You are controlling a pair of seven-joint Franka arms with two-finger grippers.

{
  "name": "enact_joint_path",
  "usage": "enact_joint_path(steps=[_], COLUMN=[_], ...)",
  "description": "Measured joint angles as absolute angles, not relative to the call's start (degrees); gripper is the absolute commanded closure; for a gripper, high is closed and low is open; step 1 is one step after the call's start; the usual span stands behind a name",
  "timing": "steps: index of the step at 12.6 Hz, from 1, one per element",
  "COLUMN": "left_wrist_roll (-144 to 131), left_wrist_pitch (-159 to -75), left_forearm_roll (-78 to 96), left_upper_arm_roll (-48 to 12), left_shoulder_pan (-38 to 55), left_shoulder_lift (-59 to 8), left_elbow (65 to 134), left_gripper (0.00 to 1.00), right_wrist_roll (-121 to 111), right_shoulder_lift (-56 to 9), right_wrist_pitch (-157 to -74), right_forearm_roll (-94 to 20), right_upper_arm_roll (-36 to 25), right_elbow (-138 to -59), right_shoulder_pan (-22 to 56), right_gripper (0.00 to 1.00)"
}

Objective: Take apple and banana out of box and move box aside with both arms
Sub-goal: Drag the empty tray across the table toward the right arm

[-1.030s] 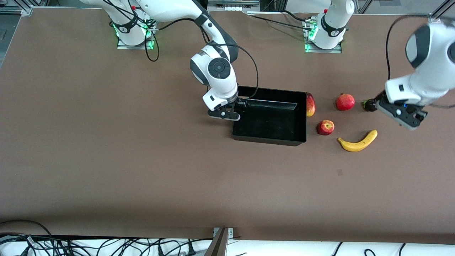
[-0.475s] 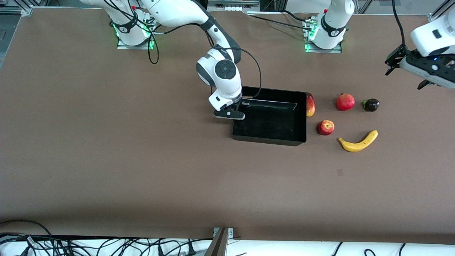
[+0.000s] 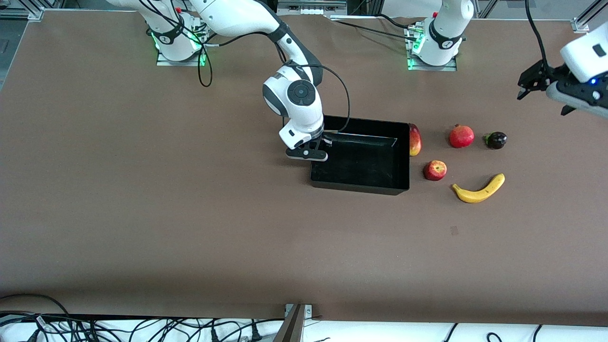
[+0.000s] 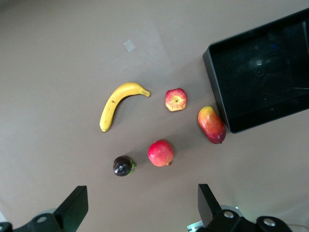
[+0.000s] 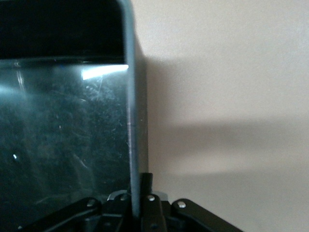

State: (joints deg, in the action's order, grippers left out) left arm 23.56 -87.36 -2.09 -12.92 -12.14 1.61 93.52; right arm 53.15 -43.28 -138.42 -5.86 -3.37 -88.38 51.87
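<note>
The glossy black box (image 3: 358,185) sits mid-table. My right gripper (image 3: 317,148) is shut on its wall at the right arm's end, and the right wrist view shows that wall (image 5: 133,121) pinched between the jaws of the right gripper (image 5: 139,195). Beside the box toward the left arm's end lie the red apple (image 3: 435,170) and, nearer the camera, the yellow banana (image 3: 479,190). My left gripper (image 3: 546,97) hangs open and holds nothing, high over the table's left-arm end. Its wrist view shows the left gripper (image 4: 140,208), apple (image 4: 175,99), banana (image 4: 116,105) and box (image 4: 217,89).
A red-yellow mango (image 3: 414,139) leans against the box wall. A pomegranate (image 3: 461,136) and a small dark purple fruit (image 3: 496,140) lie in a row farther from the camera than the apple. The arm bases stand along the table's edge farthest from the camera.
My right gripper has closed on the box wall. The left arm has risen from the dark purple fruit, leaving it on the table, and swung toward the table's end.
</note>
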Motion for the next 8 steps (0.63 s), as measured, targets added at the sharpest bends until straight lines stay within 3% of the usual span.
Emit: enact_joint_path(steps=[4,8], left_wrist_roll=[22.68,19.80], left_wrist_pitch=[-87.27,-86.28], left_forearm_roll=[-2.09,-1.87], left_upper_arm_roll=[-12.81,-12.75], left_shoulder_pan=[-12.16,-11.98], left_shoulder_lift=[-1.47,-1.43], left_elbow=[92.50,91.96], left_gripper=[0.00,0.00], right_wrist_roll=[51.97,48.37], right_shoulder_lift=[-42.16,-34.90], right_wrist_pitch=[-137.51,-127.86], right_forearm_roll=[-5.83,-5.83], right_upper_arm_roll=[-4.15,-4.94], right_elbow=[-88.09,-87.49], right_shoulder_pan=[50.48,46.35], right_gripper=[1.00,1.00])
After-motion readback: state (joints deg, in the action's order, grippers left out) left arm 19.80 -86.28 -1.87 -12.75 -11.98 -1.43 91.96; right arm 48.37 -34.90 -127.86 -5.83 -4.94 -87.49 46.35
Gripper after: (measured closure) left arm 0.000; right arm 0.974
